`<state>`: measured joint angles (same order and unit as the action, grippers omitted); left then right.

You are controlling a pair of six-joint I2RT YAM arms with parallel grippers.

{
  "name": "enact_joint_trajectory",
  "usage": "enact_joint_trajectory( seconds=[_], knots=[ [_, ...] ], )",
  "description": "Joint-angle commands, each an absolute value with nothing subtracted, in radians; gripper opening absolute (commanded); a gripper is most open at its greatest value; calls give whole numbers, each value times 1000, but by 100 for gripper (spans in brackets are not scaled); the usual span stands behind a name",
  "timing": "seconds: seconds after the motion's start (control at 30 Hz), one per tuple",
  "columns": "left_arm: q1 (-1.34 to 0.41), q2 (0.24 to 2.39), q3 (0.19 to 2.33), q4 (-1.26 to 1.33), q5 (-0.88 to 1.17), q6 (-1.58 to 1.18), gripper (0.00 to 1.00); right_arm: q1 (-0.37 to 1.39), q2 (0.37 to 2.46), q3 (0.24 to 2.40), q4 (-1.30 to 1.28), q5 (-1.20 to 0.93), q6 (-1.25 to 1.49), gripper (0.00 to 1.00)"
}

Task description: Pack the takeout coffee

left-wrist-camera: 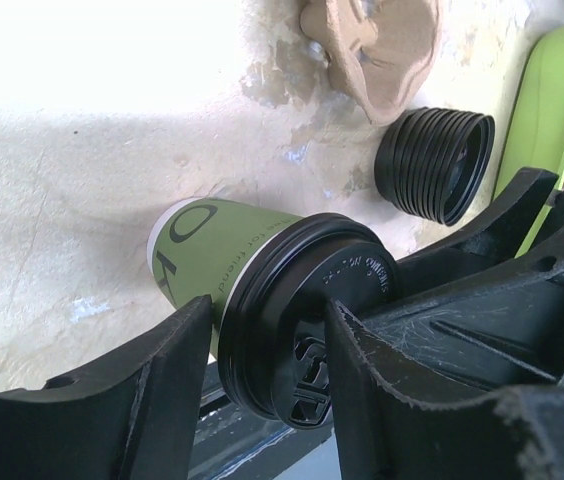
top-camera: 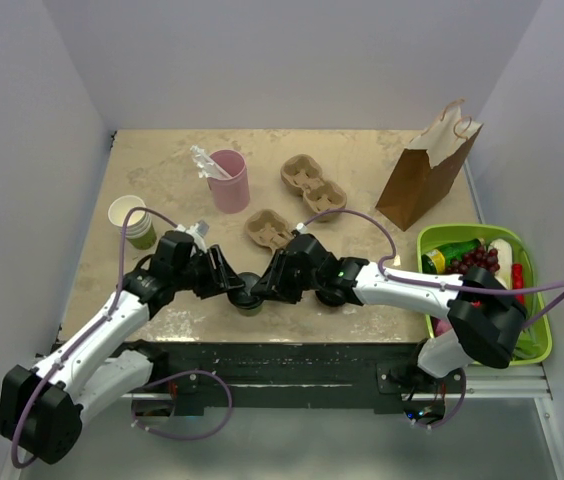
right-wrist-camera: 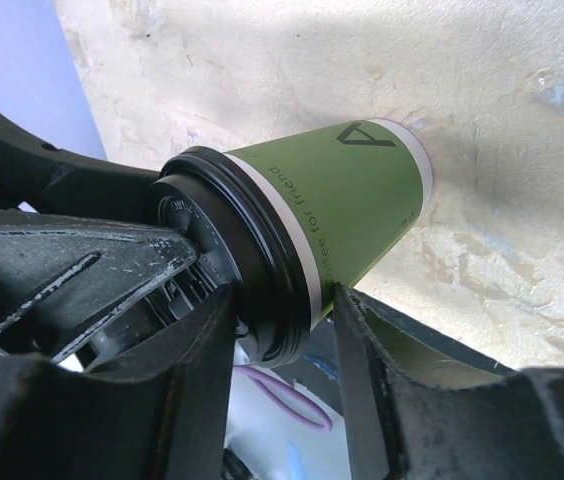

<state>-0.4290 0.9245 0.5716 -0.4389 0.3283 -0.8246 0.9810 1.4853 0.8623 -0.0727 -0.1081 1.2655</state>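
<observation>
At the near right, the green bin (top-camera: 470, 229) held a green bottle (top-camera: 452, 252), dark grapes (top-camera: 477, 260) and other items too crowded to name. Farther back on the left stood a stack of paper cups (top-camera: 132, 218). Beyond it the pink tumbler (top-camera: 232, 185) held a white wrapped item (top-camera: 205, 160), and the brown paper bag (top-camera: 422, 175) stood at the far right (its inside could not be seen).

The takeout coffee (top-camera: 249, 297) stood on the table (top-camera: 162, 170) at the near edge, between the two arms. The left pincer (left-wrist-camera: 267, 303) and right pincer (right-wrist-camera: 284, 290) each straddled its black lid from opposite sides, fingers partly spread and right at the rim. Whether either actually pinched it could not be told.

The cup stood upright, its long axis vertical, lid up and base on the tabletop.
</observation>
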Motion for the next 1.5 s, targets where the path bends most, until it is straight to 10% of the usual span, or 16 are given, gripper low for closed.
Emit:
enact_joint_trajectory(
  seconds=[0.0, 0.33, 0.7, 1.1, 1.47],
  knots=[
    [-443, 881, 531, -480, 276, -885, 52, 985, 1474, 868, -25, -117, 1298, 40],
    [-448, 813, 483, -497, 285, -936, 53, 980, 1512, 841, 136, -146, 1304, 10],
    [-449, 713, 472, -577, 333, -914, 60, 942, 1698, 1259, -427, -117, 783, 8],
    [-449, 804, 667, -658, 255, -838, 100, 933, 1761, 1462, -592, -36, 686, 66],
    [-445, 870, 664, -604, 244, -833, 90, 931, 1683, 1305, -431, -123, 795, 65]
  ],
)
